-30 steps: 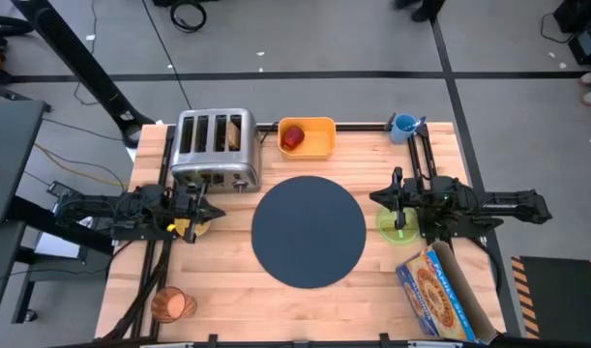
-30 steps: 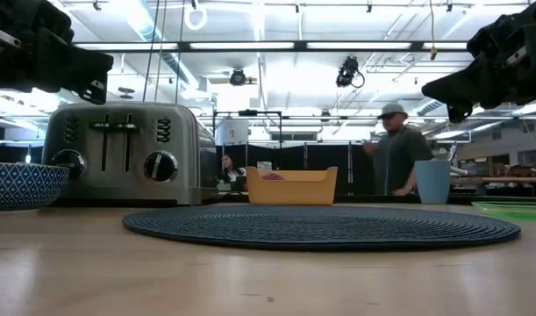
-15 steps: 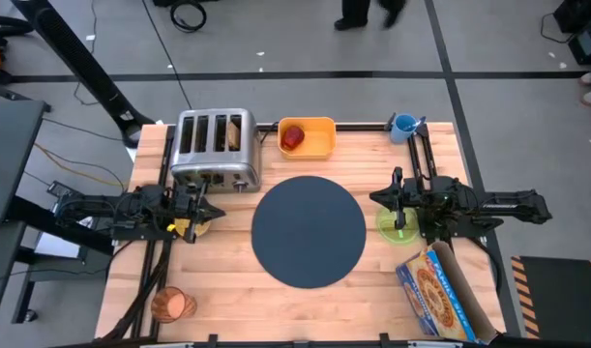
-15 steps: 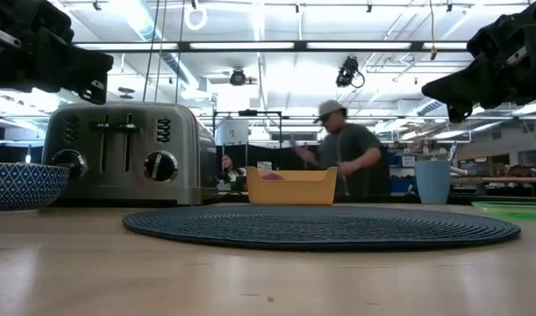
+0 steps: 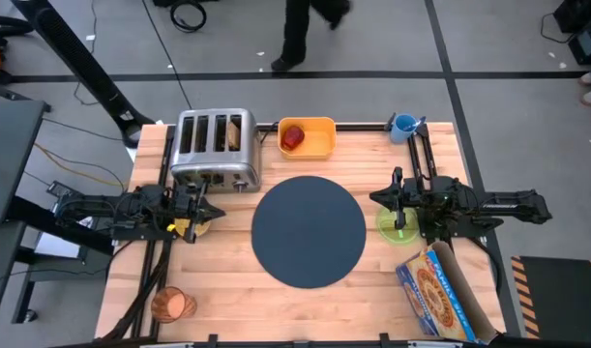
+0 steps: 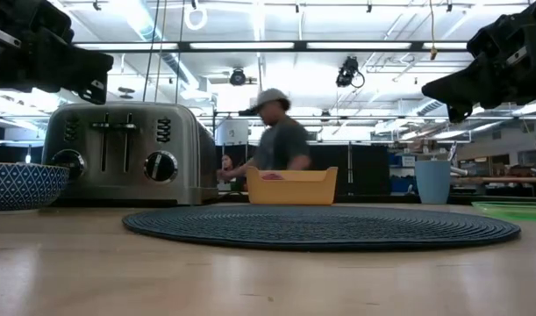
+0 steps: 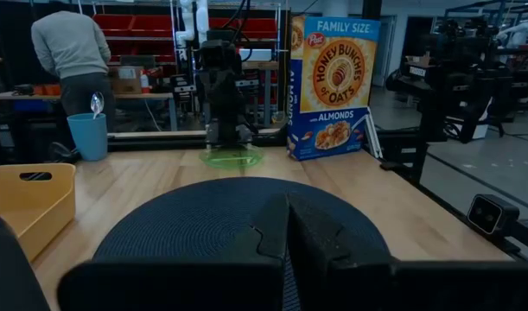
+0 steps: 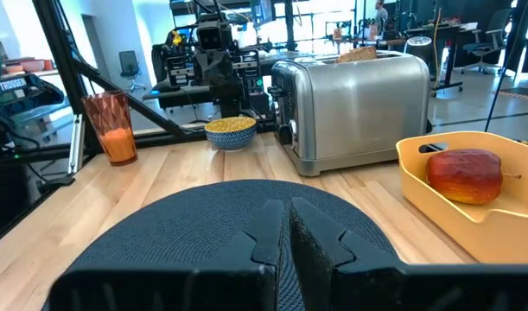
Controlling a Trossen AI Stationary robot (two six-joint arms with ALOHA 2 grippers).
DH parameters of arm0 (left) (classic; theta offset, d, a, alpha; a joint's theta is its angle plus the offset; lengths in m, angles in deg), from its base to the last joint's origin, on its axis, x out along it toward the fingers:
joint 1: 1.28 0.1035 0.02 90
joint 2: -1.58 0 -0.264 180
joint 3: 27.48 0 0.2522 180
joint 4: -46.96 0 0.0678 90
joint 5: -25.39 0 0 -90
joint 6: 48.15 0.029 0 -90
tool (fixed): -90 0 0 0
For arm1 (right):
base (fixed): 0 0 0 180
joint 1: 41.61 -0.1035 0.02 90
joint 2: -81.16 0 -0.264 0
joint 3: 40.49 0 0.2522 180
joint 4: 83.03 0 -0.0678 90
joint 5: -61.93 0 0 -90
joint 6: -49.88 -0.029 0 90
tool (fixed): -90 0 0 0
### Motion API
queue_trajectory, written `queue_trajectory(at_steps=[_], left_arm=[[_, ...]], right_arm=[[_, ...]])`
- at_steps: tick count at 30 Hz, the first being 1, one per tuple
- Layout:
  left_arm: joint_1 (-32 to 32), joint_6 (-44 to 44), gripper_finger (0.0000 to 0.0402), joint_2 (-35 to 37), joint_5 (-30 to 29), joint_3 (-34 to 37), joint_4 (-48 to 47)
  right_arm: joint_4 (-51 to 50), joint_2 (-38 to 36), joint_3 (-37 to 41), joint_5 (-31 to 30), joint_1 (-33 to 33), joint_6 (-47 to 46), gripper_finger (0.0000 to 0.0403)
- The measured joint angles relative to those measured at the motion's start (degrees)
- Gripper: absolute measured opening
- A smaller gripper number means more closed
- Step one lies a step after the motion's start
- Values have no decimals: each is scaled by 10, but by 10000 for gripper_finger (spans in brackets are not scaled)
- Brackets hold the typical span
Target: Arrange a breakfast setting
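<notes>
The large dark blue-grey round woven mat lies at the middle of the wooden table. The left gripper hovers above the small cereal bowl, jaws closed and empty. The right gripper, jaws closed too, hangs above the small translucent green plate.

We see only one change: the person in the room behind the table has walked on. In the low view they were near the blue cup, then behind the yellow bin, and now show just beside the toaster. In the high view their legs have likewise shifted leftward.
</notes>
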Motion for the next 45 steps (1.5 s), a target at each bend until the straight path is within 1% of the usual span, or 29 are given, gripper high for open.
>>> queue_trajectory(at_steps=[23,28,30,32,35,38,42,45], left_arm=[[0,-5,16,0,0,0,8],[0,-109,16,0,5,0,21],[0,-150,16,0,8,0,41],[0,-190,16,-1,-4,-3,64],[0,-210,15,-16,-49,-33,59],[0,-209,10,-53,-111,-87,58],[0,-201,5,-135,-183,-177,-25],[0,-241,5,-205,-196,-253,-110]], right_arm=[[0,0,0,0,0,0,34],[0,0,0,0,0,0,34],[0,0,0,0,0,0,34],[0,0,0,0,0,0,34],[0,0,0,0,0,0,34],[0,0,0,0,0,0,34],[0,0,0,0,0,0,34],[0,0,0,0,0,0,34]])
